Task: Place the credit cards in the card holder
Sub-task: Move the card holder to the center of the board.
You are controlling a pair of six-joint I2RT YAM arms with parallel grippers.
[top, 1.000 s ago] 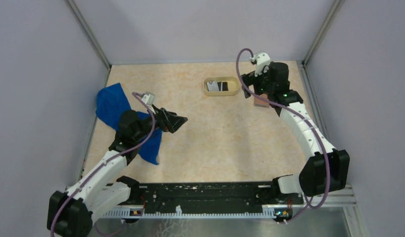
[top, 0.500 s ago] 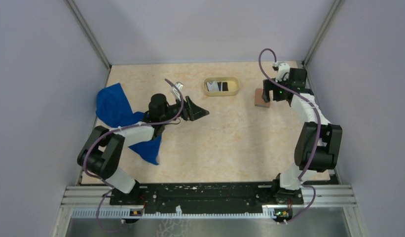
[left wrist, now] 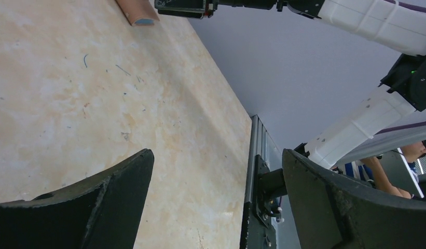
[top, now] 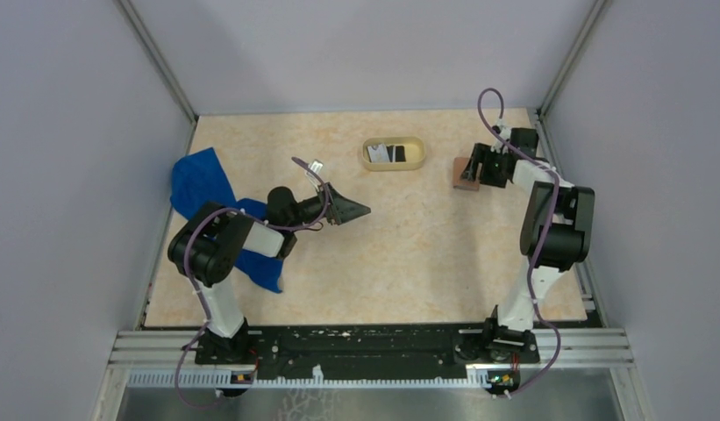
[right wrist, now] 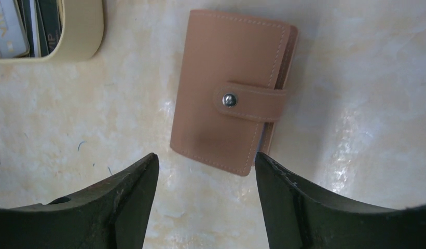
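Salmon card holder (snapped), ahead of 2 fingers

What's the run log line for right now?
right claw: open above closed salmon card holder | left claw: open, empty | black and white cards: in oval tan tray

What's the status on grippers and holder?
Left gripper open, empty, mid-table. Right gripper open, over the holder, not gripping it. Holder snapped shut; cards in the tray. Nothing in the way.
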